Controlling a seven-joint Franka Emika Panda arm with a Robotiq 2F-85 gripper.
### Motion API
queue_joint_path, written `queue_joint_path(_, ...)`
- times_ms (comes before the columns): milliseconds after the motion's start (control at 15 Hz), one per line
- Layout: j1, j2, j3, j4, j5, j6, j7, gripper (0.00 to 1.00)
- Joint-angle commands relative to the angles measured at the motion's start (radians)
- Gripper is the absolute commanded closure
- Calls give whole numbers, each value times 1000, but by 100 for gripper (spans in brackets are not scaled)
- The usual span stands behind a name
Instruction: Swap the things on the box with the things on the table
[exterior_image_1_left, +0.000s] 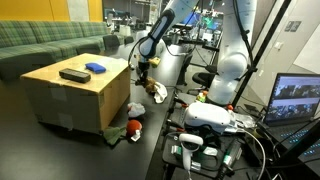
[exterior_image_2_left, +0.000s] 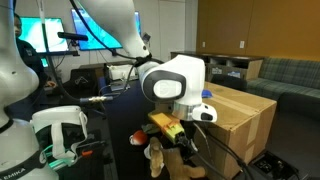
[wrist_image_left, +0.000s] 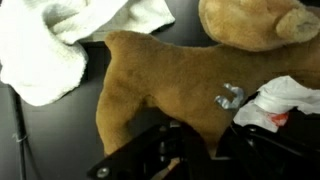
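Note:
A brown plush toy (wrist_image_left: 150, 80) fills the wrist view, held above the black table. My gripper (wrist_image_left: 200, 150) is holding it, and its two fingers look shut on a narrow part of the toy. In an exterior view the gripper (exterior_image_1_left: 143, 72) hangs low beside the cardboard box (exterior_image_1_left: 75, 95). On the box lie a black remote-like object (exterior_image_1_left: 74, 75) and a blue object (exterior_image_1_left: 96, 68). In an exterior view the gripper (exterior_image_2_left: 168, 135) is close to the camera, over the plush (exterior_image_2_left: 160, 155), with the box (exterior_image_2_left: 240, 115) behind it.
A white towel (wrist_image_left: 60, 40) lies next to the brown toy, with a white and red item (wrist_image_left: 285, 100) on its other side. More soft toys (exterior_image_1_left: 135, 108) lie on the table by the box. A green sofa (exterior_image_1_left: 50, 40), monitors and cables surround the area.

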Motion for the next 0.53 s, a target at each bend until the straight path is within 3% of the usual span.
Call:
queue_joint_path(0, 56, -188, -41, -26, 20, -54, 2, 97)
queue_joint_path(467, 149, -305, -70, 52, -63, -11, 130, 97)
